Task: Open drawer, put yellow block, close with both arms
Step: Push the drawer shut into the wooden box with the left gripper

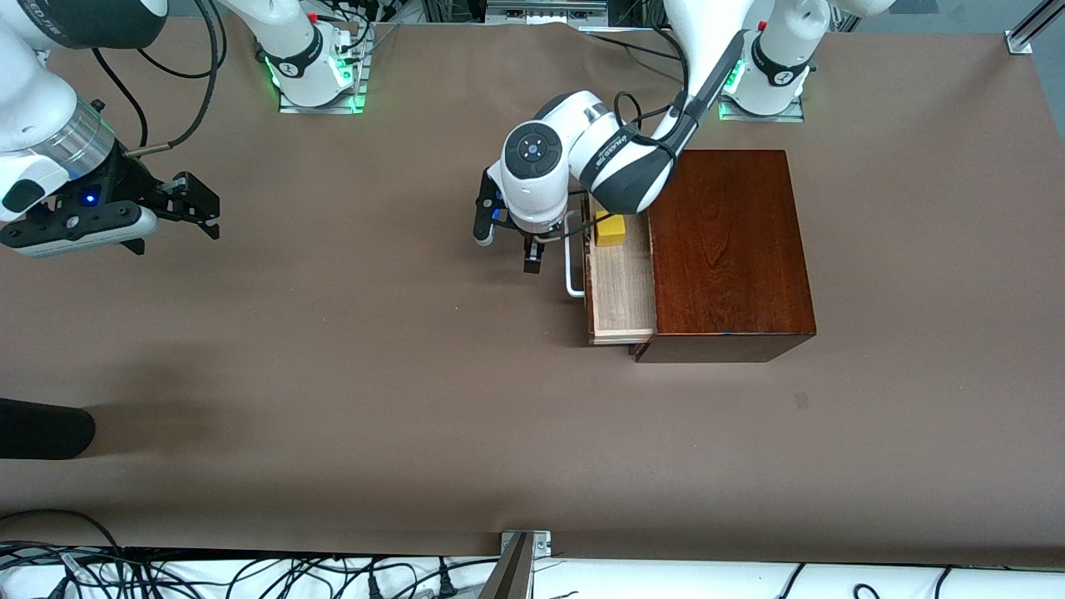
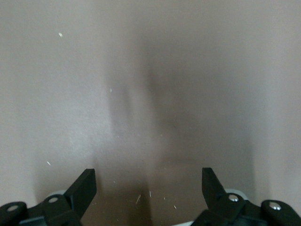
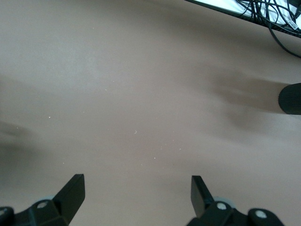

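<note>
The dark reddish-brown wooden box (image 1: 728, 249) stands toward the left arm's end of the table. Its drawer (image 1: 620, 287) is pulled out toward the right arm's end and shows its pale interior. The yellow block (image 1: 609, 229) lies in the drawer, at the end farther from the front camera. My left gripper (image 1: 506, 252) is open and empty, low over the bare table just beside the white handle (image 1: 572, 262). Its wrist view shows only tabletop between the spread fingers (image 2: 85, 184). My right gripper (image 1: 204, 215) is open and empty, waiting over the table at the right arm's end, with its fingers (image 3: 73, 190) spread.
A black rounded object (image 1: 42, 428) juts in at the right arm's end, nearer the front camera; it also shows in the right wrist view (image 3: 290, 99). Cables (image 1: 250, 574) and a metal bracket (image 1: 522, 549) lie along the near table edge.
</note>
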Controlling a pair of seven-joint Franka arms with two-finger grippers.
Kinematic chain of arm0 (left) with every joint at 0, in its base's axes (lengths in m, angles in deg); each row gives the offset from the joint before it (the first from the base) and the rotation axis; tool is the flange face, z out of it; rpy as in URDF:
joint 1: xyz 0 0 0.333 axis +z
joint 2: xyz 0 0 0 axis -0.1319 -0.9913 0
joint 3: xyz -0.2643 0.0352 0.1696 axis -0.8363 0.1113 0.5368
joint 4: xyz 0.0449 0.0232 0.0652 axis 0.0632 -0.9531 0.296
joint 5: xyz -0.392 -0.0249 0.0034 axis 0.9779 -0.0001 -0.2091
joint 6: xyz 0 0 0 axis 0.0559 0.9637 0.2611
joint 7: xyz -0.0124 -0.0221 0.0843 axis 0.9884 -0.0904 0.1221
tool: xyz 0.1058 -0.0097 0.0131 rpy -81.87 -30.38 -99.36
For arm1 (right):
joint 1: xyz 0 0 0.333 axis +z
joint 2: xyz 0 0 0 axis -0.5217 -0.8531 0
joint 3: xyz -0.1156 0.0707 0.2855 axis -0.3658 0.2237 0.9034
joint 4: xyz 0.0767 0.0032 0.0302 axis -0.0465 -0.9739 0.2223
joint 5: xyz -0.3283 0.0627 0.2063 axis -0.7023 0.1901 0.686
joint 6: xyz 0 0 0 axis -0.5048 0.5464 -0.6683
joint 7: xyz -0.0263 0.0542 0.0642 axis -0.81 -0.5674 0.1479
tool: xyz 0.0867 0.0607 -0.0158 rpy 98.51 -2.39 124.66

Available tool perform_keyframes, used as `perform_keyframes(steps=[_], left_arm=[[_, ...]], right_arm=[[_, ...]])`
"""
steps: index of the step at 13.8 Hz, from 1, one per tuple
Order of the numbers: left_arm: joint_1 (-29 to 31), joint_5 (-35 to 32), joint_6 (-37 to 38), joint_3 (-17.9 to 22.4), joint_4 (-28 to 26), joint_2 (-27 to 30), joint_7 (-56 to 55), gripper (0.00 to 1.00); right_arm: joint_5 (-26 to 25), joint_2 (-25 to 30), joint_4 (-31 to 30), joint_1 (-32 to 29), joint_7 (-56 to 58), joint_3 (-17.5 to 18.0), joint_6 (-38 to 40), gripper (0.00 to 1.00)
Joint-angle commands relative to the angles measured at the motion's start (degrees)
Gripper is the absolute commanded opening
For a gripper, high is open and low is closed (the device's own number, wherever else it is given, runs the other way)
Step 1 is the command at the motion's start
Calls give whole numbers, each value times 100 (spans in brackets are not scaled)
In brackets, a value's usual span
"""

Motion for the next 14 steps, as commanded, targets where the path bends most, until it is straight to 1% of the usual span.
perform_keyframes(steps=[1, 2, 4, 6, 8, 9, 12, 14], left_arm=[[77, -94, 467, 103, 2, 69, 191, 100], [121, -103, 695, 120, 1, 69, 191, 100], [314, -435, 1003, 112, 1, 104, 199, 100], [323, -647, 1267, 121, 1, 113, 182, 100], [297, -1285, 1574, 95, 10, 113, 173, 100], [297, -1437, 1689, 86, 10, 148, 182, 100], [323, -1456, 1962, 121, 10, 148, 156, 100], [323, -1762, 2138, 112, 1, 148, 103, 100]], right_arm=[[7, -53, 120, 14, -107, 11, 28, 100], [7, -53, 120, 23, -107, 11, 28, 100], [7, -53, 120, 14, -116, 11, 19, 100], [24, -44, 120, 14, -116, 11, 19, 100], [24, -53, 120, 23, -116, 11, 19, 100], [24, -44, 120, 23, -116, 11, 28, 100], [24, -53, 120, 23, -116, 20, 19, 100], [24, -53, 120, 23, -116, 11, 19, 100]])
